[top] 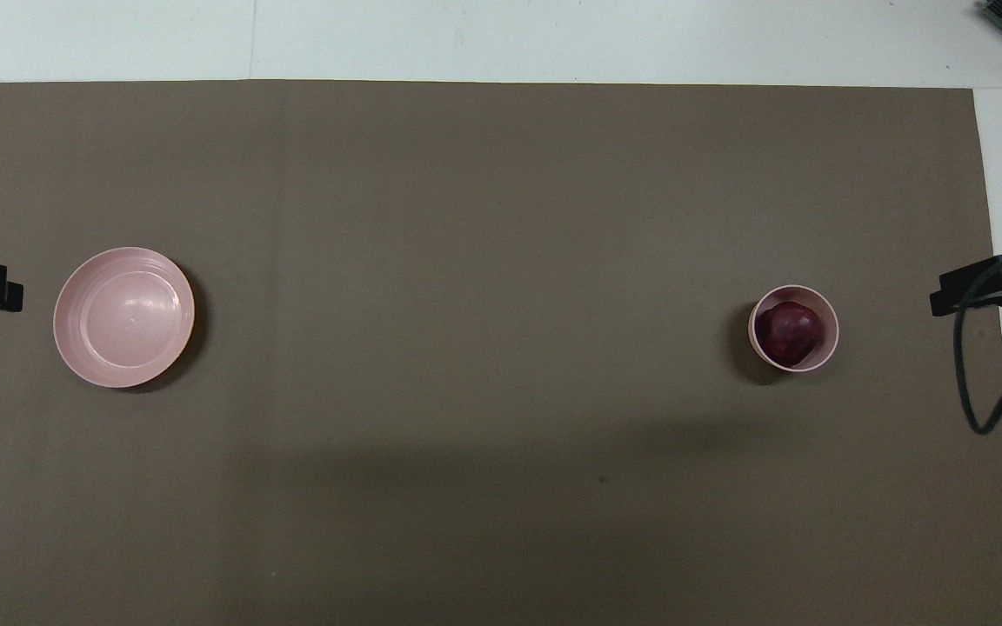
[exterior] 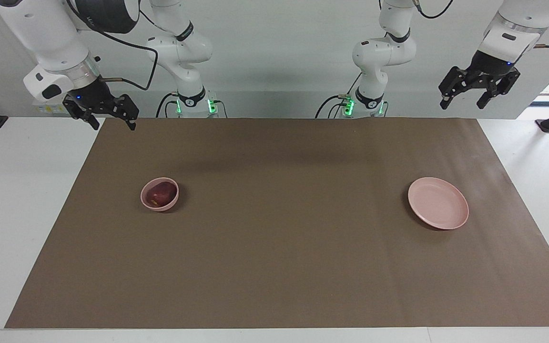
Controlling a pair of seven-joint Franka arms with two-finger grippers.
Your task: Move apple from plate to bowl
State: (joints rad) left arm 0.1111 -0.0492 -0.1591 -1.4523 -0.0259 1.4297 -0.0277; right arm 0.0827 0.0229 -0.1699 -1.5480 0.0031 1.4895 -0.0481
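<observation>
Yellowish apple (exterior: 160, 194) patch — facing view only

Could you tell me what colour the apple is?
Dark red apple; it shows best in the overhead view.

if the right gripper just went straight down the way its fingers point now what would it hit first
Most likely the pink bowl or the apple in it, though depth is unclear. The open right gripper hangs raised at the right arm's end, well above the small pink bowl holding the dark red apple.
</observation>
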